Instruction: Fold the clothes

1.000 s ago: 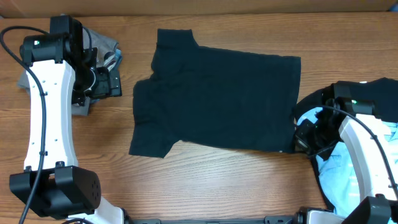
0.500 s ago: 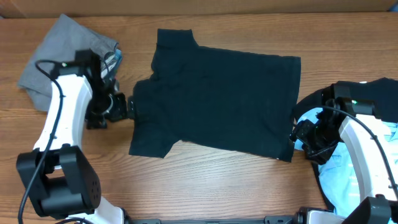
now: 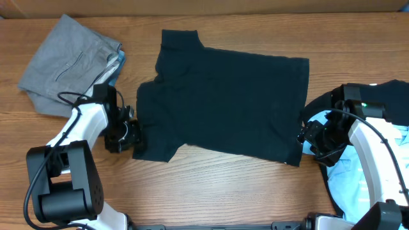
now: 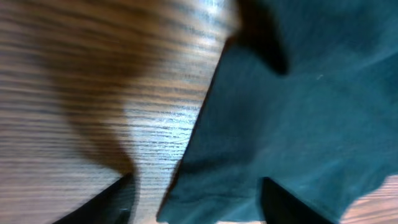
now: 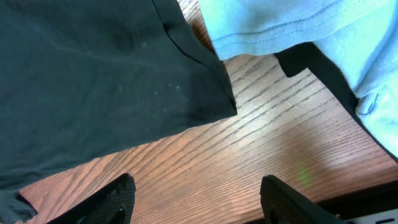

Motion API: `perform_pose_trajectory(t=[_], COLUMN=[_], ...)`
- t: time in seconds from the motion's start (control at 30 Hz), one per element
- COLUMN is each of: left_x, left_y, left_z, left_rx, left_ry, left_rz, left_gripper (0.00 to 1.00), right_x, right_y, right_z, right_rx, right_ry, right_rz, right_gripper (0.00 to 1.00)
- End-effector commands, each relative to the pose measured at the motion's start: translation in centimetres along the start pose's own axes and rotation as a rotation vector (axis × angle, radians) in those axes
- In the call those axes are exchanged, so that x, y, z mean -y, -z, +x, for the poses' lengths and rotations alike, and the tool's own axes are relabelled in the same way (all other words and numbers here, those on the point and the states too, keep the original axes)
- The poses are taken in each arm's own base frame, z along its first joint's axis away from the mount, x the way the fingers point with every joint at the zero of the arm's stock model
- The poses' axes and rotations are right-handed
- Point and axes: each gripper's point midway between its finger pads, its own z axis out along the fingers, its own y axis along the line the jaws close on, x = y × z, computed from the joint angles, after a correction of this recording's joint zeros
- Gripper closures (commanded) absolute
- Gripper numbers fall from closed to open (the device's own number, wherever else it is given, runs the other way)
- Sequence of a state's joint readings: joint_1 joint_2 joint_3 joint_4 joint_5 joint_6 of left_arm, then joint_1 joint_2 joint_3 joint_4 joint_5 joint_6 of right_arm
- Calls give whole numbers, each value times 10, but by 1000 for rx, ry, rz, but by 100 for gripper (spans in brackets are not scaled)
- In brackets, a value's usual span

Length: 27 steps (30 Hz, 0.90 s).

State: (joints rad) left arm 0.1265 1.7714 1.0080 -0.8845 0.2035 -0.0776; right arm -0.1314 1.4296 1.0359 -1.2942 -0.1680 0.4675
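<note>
A dark navy T-shirt lies spread flat in the middle of the table. My left gripper is at its lower-left sleeve. In the left wrist view the sleeve hem lies between the two spread fingers, which are not pinched on it. My right gripper is at the shirt's lower-right corner. In the right wrist view its jaws stand open over bare wood, with the shirt corner just ahead and untouched.
A grey garment lies crumpled at the far left. A heap of light blue cloth and another dark garment sits at the right edge under my right arm; the blue cloth shows next to the shirt corner.
My left arm came down from the grey garment to the shirt's lower-left sleeve and its jaws narrowed. My right gripper opened and let go of the shirt's lower-right corner.
</note>
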Motion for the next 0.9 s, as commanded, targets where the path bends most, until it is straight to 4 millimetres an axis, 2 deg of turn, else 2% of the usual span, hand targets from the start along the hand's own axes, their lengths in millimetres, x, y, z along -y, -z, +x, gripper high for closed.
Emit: perform_pose_trajectory(t=[0.0,0.13,0.23,0.4,0.6,0.73,0.87], left_x=[-2,-4,-5,-5,-18,-27,-33], left_y=[-14,-22,-20,-5,16,28,31], left_z=[15,26,33,35,33,38,44], left_rx=[-32,-59,-89,-128,-149,-179,-204], left_ry=[19,21,29,59,134,183,207], left_rz=[17,15,13,11,-24,-33,-28], left_gripper=[48,85,96,96,96,96,96], right_x=[-1,-2,-1,3,11,18,25], right_y=[5,5,3,-10,-40,-61,-79], right_z=[-5,-6,-6,2,23,38,54], right_rx=[28,33,32,-6,-86,-140,-188], right_ry=[-2,-1,-2,-11,-51,-76,-129], right_rz=[-10,-13,-12,-13,-21,-32,-35], right_gripper=[32,32,32,32,33,40,41])
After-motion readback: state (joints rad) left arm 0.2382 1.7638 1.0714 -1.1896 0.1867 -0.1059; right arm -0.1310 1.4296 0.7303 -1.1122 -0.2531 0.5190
